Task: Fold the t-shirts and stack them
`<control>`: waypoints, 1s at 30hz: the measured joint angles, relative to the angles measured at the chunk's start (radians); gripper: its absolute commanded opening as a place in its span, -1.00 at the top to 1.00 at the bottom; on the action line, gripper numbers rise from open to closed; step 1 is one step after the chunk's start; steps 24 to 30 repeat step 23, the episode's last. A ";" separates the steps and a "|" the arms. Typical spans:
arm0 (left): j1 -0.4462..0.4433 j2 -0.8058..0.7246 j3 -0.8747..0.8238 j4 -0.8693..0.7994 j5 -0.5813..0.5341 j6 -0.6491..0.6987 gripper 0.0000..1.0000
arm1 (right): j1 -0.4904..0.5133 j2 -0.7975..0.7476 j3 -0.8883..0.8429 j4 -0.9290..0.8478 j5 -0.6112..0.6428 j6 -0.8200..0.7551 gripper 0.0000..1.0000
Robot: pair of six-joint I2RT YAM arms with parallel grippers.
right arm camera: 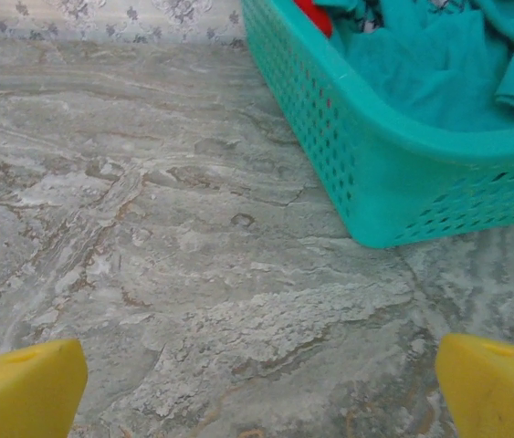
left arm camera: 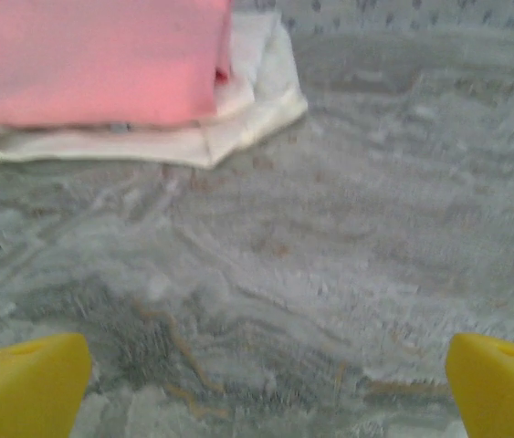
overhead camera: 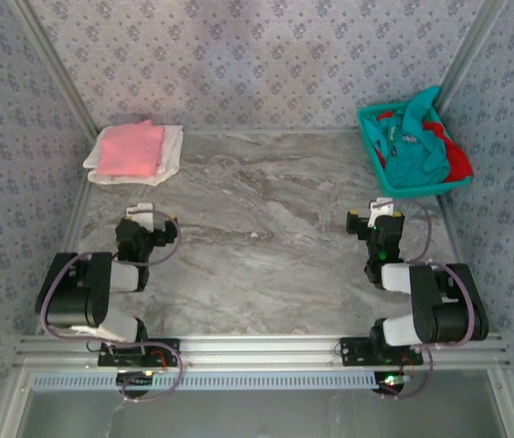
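Salmon-pink cloth, a folded short-sleeved t-shirt [overhead camera: 131, 149], is stacked on a folded cream-white t-shirt [overhead camera: 173, 151] at the far left corner of the grey marble-patterned counter [overhead camera: 266, 237]. A crumpled teal t-shirt [overhead camera: 416, 146] and a red t-shirt [overhead camera: 458, 164] are heaped together in the teal plastic mesh basket [overhead camera: 372, 144] at the far right.

The jaws of the left arm [overhead camera: 78, 297] are spread wide and empty, aimed at the stack from well short of it. The jaws of the right arm [overhead camera: 435, 306] are likewise released, with nothing between them, near the basket's front corner.

Two shirts are judged yet to be folded. Trouble is most to be expected at the basket. The two garments are tangled, so both may be dragged out when one is pulled. The light basket may also be tipped or slid if cloth is snagged on its mesh rim.
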 measured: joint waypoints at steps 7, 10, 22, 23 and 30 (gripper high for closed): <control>0.028 0.016 0.131 -0.106 -0.035 -0.017 -0.99 | -0.068 0.108 0.077 -0.018 -0.101 0.005 -1.00; 0.052 0.016 0.151 -0.121 -0.041 -0.029 -0.99 | -0.068 0.108 0.086 -0.017 -0.103 0.008 -1.00; 0.052 0.016 0.151 -0.159 -0.041 -0.031 -0.99 | -0.062 0.108 0.086 -0.019 -0.114 0.008 -1.00; 0.052 0.016 0.151 -0.159 -0.041 -0.031 -0.99 | -0.062 0.108 0.086 -0.019 -0.114 0.008 -1.00; 0.052 0.016 0.151 -0.159 -0.041 -0.031 -0.99 | -0.062 0.108 0.086 -0.019 -0.114 0.008 -1.00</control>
